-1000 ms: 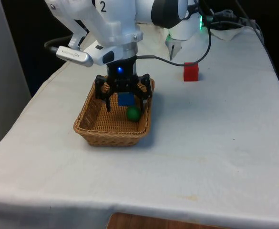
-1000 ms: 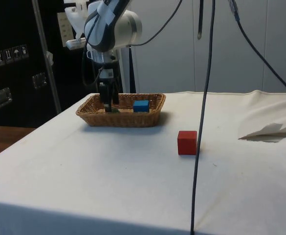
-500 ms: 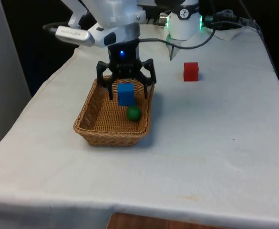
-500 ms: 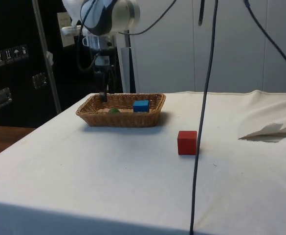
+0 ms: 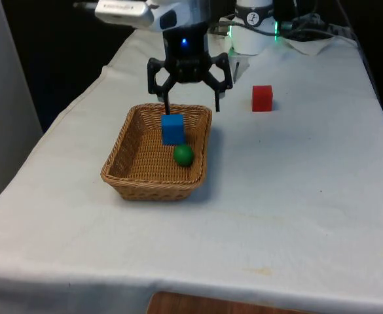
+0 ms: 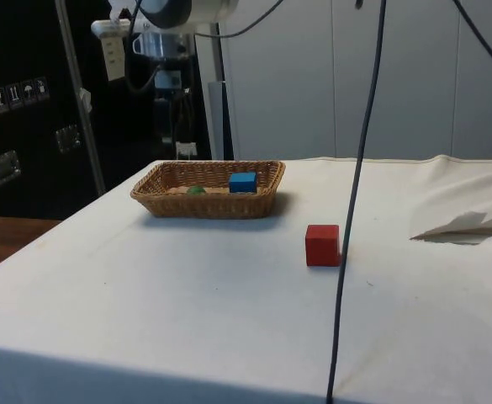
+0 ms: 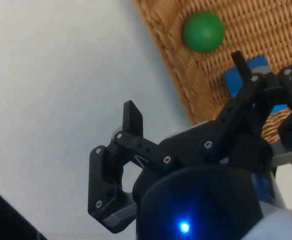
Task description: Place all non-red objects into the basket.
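Task progress: judged from how things lie, the sorting looks done. Both non-red things sit inside the basket (image 5: pixel 122 157), and only a red thing is left out on the desk (image 5: pixel 296 196).
Blue cube: the blue cube (image 5: pixel 173 129) rests on the basket floor, at the end of the basket toward the desk's far edge; the side view also shows it (image 6: pixel 242 182) just under the rim.
Green ball: the green ball (image 5: pixel 183 155) lies just beside the blue cube on its near side, perhaps touching it; I cannot tell for sure.
Red cube: the red cube (image 5: pixel 262 98) stands on the cloth well apart from the basket, toward the desk's far edge and nearer its edge on the front view's right. It should stay out.
Left to do: nothing that I can see; no other loose non-red thing shows on the desk.
Basket axis: the basket's long axis runs from the desk's near edge toward its far edge, slightly skewed; its mouth opens straight up.
Cube and ball axis: neither has a long axis; the blue cube sits flat, its faces roughly square with the basket walls.
Tool: the tool (image 5: pixel 190 103) hangs above the basket's long rim on the front view's right, its fingers (image 7: pixel 132 120) spread wide and carrying nothing.
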Robot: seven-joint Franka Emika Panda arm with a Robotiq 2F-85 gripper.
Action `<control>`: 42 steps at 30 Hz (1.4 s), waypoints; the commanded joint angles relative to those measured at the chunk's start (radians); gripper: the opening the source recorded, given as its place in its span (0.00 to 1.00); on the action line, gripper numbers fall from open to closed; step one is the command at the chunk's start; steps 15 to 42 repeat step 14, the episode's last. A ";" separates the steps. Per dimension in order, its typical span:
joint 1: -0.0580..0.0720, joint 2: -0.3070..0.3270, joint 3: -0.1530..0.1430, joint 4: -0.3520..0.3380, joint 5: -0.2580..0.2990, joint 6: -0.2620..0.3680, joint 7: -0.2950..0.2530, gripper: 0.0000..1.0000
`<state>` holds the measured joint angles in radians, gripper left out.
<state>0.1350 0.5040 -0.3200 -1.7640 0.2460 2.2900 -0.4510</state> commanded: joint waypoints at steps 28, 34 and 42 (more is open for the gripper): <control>0.025 -0.094 0.015 -0.041 -0.021 -0.042 0.059 1.00; 0.025 -0.094 0.015 -0.041 -0.021 -0.042 0.059 1.00; 0.025 -0.094 0.015 -0.041 -0.021 -0.042 0.059 1.00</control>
